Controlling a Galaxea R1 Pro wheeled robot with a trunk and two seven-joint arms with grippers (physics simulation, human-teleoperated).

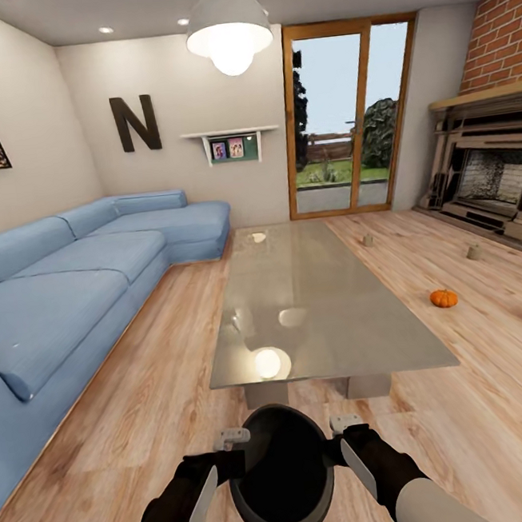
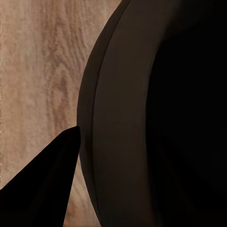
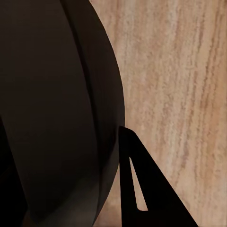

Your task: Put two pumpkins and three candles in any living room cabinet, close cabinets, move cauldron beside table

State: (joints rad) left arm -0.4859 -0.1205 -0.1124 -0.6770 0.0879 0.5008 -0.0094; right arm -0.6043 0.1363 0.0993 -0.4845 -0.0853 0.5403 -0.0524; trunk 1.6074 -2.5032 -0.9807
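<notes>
I am pinching the round black cauldron (image 1: 281, 474) between my left gripper (image 1: 229, 451) and right gripper (image 1: 349, 438), each clamping a side of its rim, just before the near edge of the grey glass table (image 1: 322, 303); two orange pumpkins (image 1: 443, 298) are sitting on the floor (image 1: 147, 401).

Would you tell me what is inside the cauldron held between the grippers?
The cauldron shows only a dark interior from the head view; nothing is visible in it, though its shadowed bottom cannot be made out.
</notes>
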